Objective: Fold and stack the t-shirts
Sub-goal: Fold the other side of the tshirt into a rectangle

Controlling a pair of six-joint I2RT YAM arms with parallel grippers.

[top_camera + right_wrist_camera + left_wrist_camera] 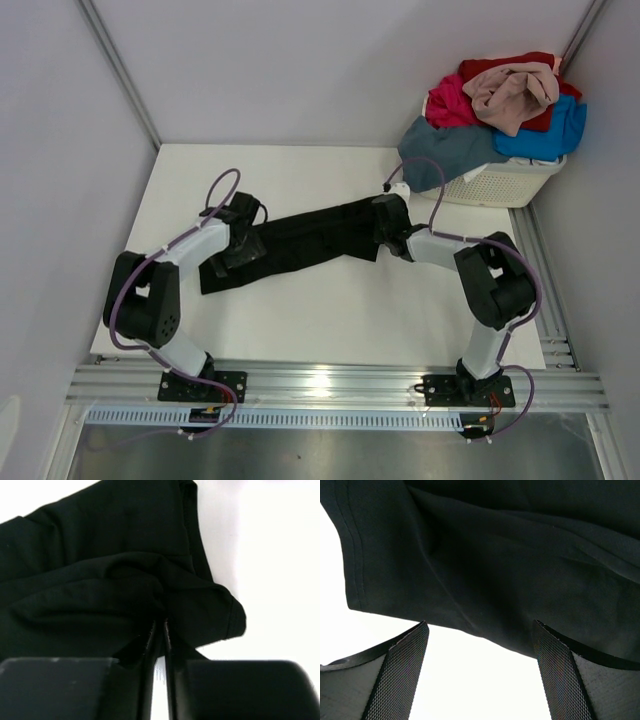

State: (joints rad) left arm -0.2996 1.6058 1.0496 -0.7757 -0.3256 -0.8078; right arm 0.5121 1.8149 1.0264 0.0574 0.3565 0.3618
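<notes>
Pinching only a thin fold of the black t-shirt (pixel 100 590), the right tool (pixel 161 626) may slip once it pulls; the left tool (pixel 480 627) hangs released, grasping nothing.

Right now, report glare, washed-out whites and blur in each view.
Top external: even light, one glare patch on the metal rail. Left wrist: table blown out white, black t-shirt keeps its hem stitching. Right wrist: table washed out too, shirt folds nearly lost in black.
</notes>
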